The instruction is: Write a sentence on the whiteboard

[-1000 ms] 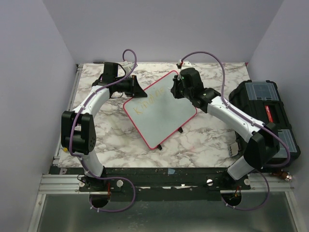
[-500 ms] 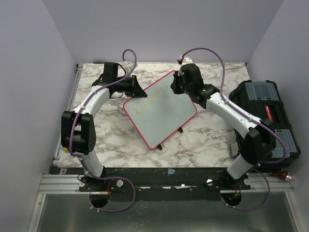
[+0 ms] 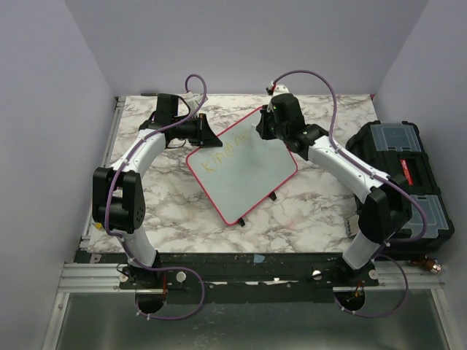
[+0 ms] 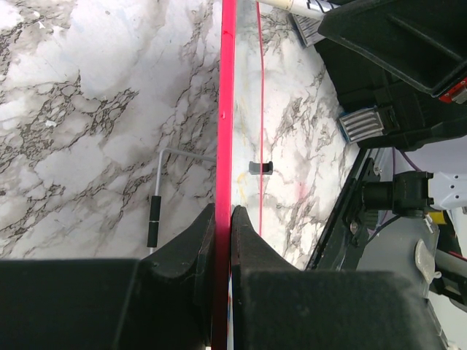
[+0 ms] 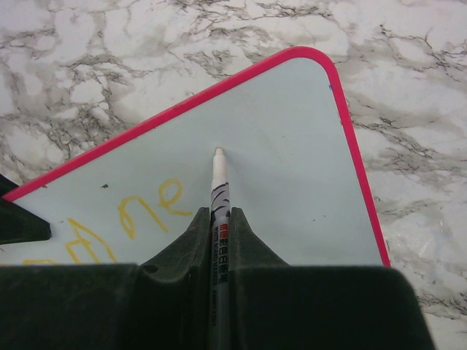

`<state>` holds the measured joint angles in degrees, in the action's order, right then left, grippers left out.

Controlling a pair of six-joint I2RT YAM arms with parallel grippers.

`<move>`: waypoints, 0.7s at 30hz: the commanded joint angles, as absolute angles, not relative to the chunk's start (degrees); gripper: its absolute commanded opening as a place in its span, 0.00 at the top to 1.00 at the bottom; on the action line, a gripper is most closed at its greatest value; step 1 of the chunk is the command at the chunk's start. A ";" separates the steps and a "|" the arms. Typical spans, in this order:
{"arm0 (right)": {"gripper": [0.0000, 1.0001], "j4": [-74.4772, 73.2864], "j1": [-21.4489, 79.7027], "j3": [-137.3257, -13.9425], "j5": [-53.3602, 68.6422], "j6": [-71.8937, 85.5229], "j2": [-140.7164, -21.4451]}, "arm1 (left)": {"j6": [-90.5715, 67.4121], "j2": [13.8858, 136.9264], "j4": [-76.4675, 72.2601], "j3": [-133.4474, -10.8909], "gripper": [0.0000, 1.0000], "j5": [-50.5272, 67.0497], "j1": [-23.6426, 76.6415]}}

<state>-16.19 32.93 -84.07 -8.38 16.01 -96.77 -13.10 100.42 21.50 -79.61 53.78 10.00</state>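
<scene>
The whiteboard [image 3: 248, 171], white with a pinkish-red frame, lies slanted mid-table. My left gripper [image 3: 207, 134] is shut on its left edge; in the left wrist view the red frame [image 4: 227, 109] runs straight between the closed fingers of my left gripper [image 4: 223, 213]. My right gripper [image 3: 265, 131] hangs over the board's far corner, shut on a white marker [image 5: 219, 191]. The marker tip points at blank board just right of the sentence's [image 5: 139, 215] last yellow letters; whether it touches I cannot tell. The sentence [image 3: 222, 154] is one faint yellow line along the upper left edge.
A black toolbox [image 3: 405, 171] fills the table's right side. Small black clips [image 3: 272, 195] stick out under the board's lower edge. A thin metal rod with a black sleeve [image 4: 153, 219] lies on the marble beneath the board. Purple walls enclose the table.
My right gripper has moved with the marker toward the board's far corner, away from the written letters. The board and the left arm have stayed put.
</scene>
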 commanded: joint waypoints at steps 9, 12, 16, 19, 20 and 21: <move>0.99 -16.08 32.69 -84.45 -3.68 16.46 -97.77 | -7.21 101.70 23.82 -78.84 1.00 52.15 11.90; 1.00 -16.17 32.69 -84.03 -2.79 16.52 -97.29 | -7.21 101.77 23.89 -78.91 1.00 52.08 11.98; 0.99 -16.26 32.70 -83.23 -2.41 16.51 -96.77 | -7.21 101.81 23.83 -78.93 1.00 52.05 11.95; 1.00 -16.43 32.69 -82.39 -1.87 16.53 -96.52 | -7.27 101.83 23.90 -78.93 1.00 52.03 11.95; 1.00 -16.51 32.63 -82.18 -1.73 16.56 -96.42 | -7.25 101.86 23.88 -78.93 1.00 51.99 11.96; 0.99 -16.57 32.69 -81.99 -1.51 16.61 -96.27 | -7.21 101.84 23.83 -78.94 1.00 51.98 11.98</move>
